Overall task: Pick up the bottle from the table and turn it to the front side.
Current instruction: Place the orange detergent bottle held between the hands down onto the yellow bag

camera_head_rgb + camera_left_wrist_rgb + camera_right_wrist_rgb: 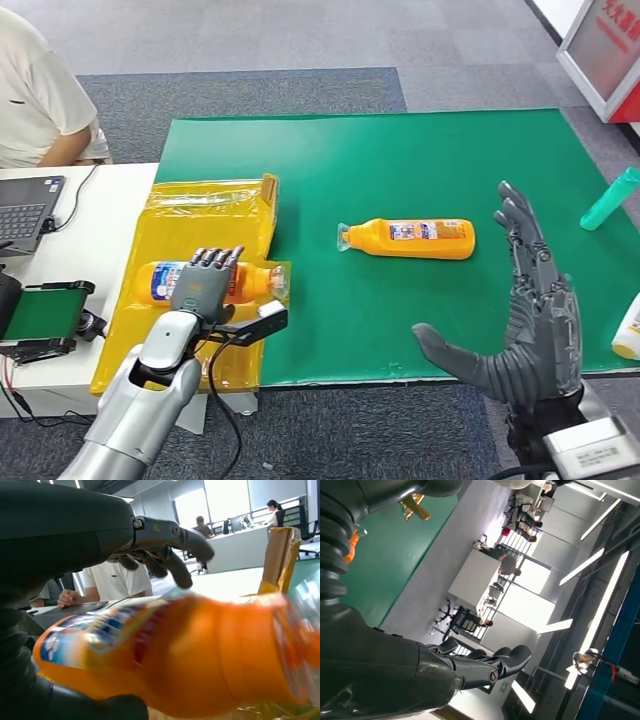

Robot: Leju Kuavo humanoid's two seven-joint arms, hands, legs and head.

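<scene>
Left hand (202, 288) is over an orange bottle (198, 282) lying on its side on a yellow plastic bag (198, 215). The fingers (217, 259) drape over the bottle's far side. In the left wrist view the thumb (94, 707) sits under the bottle (181, 655) and the fingers (177, 545) arch above it with a gap, so I can't tell whether the grasp has closed. The cap end points toward the right hand, label end away from it.

Right hand (528, 310) is raised at the near table edge, fingers spread wide, thumb out, holding nothing. A second orange bottle (411, 238) lies on the green mat (423, 160) between the two hands, beyond the right thumb. A teal bottle (610, 200) lies farther out past the right hand. A white bottle (628, 330) is just beside it at the frame edge.
</scene>
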